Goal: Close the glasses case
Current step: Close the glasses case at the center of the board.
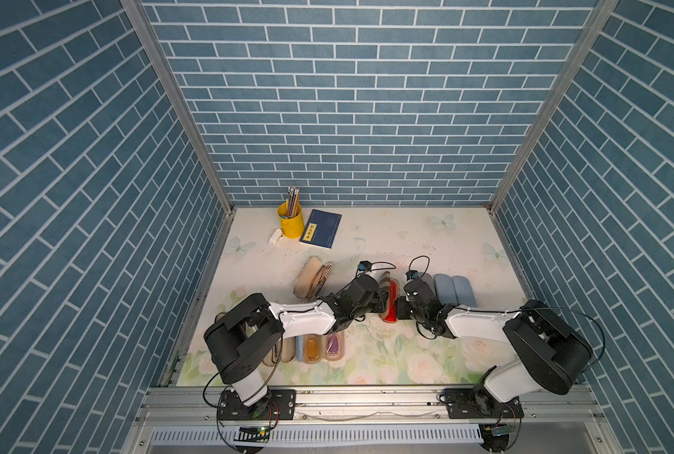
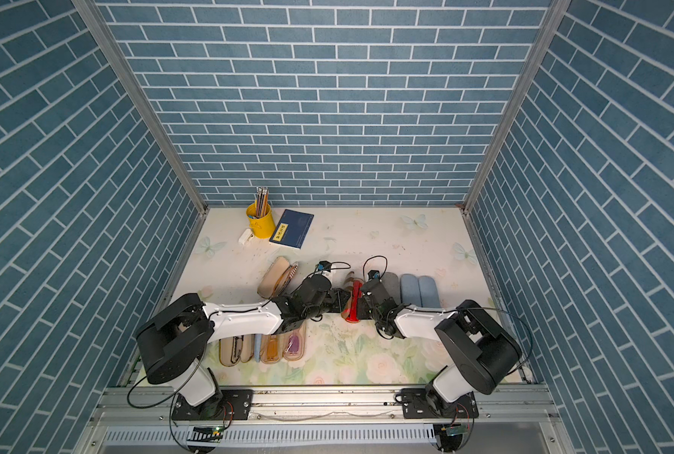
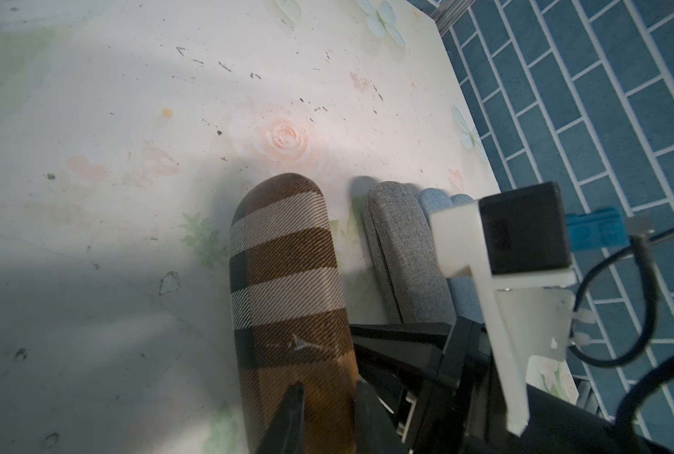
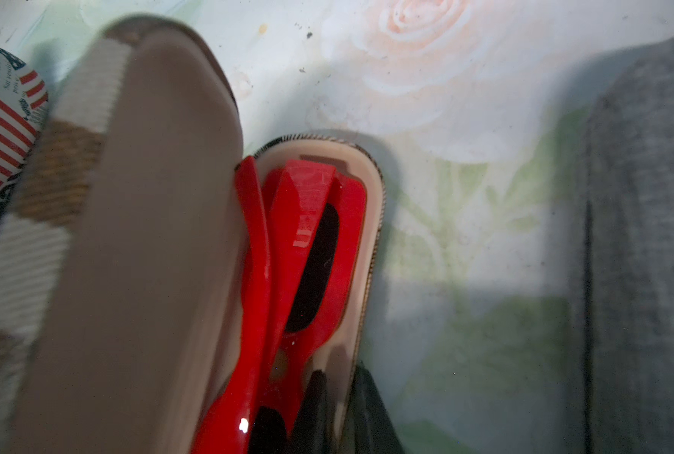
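Centred on the tabletop [image 1: 366,243], the open glasses case [image 1: 386,280] is lying long axis near edge to far edge, the left gripper [image 3: 329,416] pinching its raised left-hand lid [image 3: 288,275], the right gripper [image 4: 339,397] pinching the base rim [image 4: 372,243] opposite.

Seen from my remote station: the glasses case [image 3: 288,275] has a coarse woven cloth shell in brown-and-white plaid, and its lining [image 4: 150,236] is smooth and matt. The red glasses [image 4: 307,220] gleam like glossy plastic. The grey case [image 3: 402,243] wears rough, heathered fabric. My tabletop [image 3: 130,118] is a smooth printed sheet, scuffed and flecked. The yellow cup [image 1: 289,225] may be painted metal, but it is too small to be sure.
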Robot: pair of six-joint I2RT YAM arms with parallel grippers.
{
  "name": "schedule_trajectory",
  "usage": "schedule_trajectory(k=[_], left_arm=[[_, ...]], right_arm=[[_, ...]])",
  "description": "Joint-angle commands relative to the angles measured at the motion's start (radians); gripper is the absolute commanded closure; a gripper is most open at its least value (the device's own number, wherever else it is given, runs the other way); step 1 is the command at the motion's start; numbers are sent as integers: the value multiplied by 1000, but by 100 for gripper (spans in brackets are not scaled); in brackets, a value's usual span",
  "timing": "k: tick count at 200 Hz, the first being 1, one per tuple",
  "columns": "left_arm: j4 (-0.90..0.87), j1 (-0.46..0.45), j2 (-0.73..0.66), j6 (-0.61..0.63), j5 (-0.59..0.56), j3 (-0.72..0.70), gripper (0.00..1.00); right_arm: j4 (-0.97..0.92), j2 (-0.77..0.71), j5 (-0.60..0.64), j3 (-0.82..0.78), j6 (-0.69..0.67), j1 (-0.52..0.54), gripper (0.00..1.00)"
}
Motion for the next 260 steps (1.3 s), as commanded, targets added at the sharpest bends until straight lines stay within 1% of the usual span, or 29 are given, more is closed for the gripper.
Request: schedule_trajectory(k=[1, 260], left_arm=[[-23, -14, 40, 15, 16, 17, 74], [-30, -38, 88, 12, 22, 62, 76]], right_arm=[[5, -21, -9, -8, 21, 2, 87], [-6, -39, -11, -4, 2, -4, 87]])
